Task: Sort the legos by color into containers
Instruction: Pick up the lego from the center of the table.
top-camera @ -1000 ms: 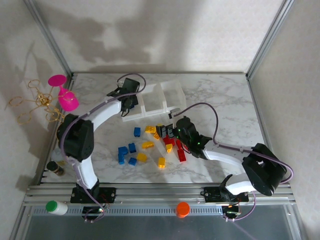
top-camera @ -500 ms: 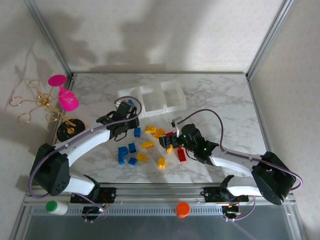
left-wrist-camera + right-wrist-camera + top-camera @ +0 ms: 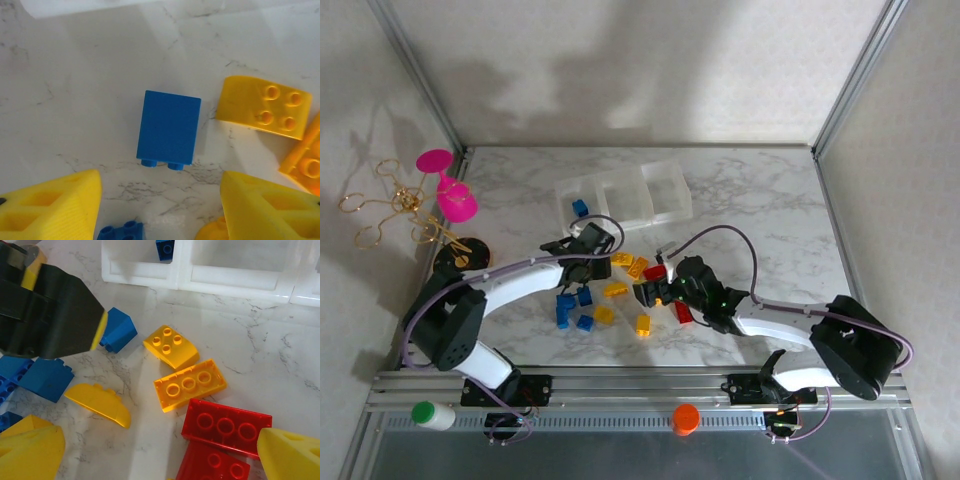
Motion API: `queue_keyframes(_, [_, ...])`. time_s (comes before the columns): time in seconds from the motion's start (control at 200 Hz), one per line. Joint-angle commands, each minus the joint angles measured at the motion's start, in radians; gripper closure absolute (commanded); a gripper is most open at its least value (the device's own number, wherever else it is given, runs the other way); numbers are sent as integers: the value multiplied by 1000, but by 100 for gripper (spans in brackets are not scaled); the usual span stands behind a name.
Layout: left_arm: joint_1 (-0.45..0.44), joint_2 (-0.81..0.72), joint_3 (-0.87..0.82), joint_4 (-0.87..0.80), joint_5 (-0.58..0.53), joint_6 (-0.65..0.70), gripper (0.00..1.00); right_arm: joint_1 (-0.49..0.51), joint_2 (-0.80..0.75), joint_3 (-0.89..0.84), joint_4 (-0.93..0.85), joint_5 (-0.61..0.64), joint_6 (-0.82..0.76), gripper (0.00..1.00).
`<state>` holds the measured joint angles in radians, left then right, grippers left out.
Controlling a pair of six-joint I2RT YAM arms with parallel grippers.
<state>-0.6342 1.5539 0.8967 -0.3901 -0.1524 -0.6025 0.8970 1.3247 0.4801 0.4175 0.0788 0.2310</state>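
The legos lie scattered mid-table: blue ones (image 3: 566, 305), yellow ones (image 3: 615, 290) and red ones (image 3: 682, 312). My left gripper (image 3: 585, 258) hovers open over a blue brick (image 3: 169, 129), which lies on its side just ahead of the yellow fingers (image 3: 50, 207). My right gripper (image 3: 160, 455) is open above the pile, with a red brick (image 3: 227, 425) and an upturned yellow brick (image 3: 190, 385) just ahead of it. The three joined containers (image 3: 620, 195) stand behind the pile. One blue brick (image 3: 580, 208) lies in the leftmost bin.
A pink goblet toy (image 3: 448, 190), gold wire shapes (image 3: 380, 205) and a black disc (image 3: 455, 262) sit at the left edge. The left gripper's black body (image 3: 50, 315) hangs close to the right gripper. A curved yellow brick (image 3: 263, 106) lies beside the blue one.
My left arm has swung back from the leftmost bin to the pile, leaving a blue brick in that bin. The right gripper has drawn back a little over the bricks.
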Motion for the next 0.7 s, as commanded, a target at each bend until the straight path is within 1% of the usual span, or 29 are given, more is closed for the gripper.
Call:
queue_keyframes(0.0, [-7,51,52,10,-54,4,37,26,12,2,30,61,-27,1])
queue_keyframes(0.16, [-7,116,83,38,-55,18,40,37,10,3,32,91,-30,1])
queue_keyframes(0.29, [-5,166,109,35,-63,26,47,41,7,0,34,105,-30,1])
queue_keyframes(0.451, [-5,173,104,48,-68,26,57,45,13,7,29,112,-34,1])
queue_keyframes(0.696, [-4,151,77,46,-90,20,67,47,13,9,29,118,-33,1])
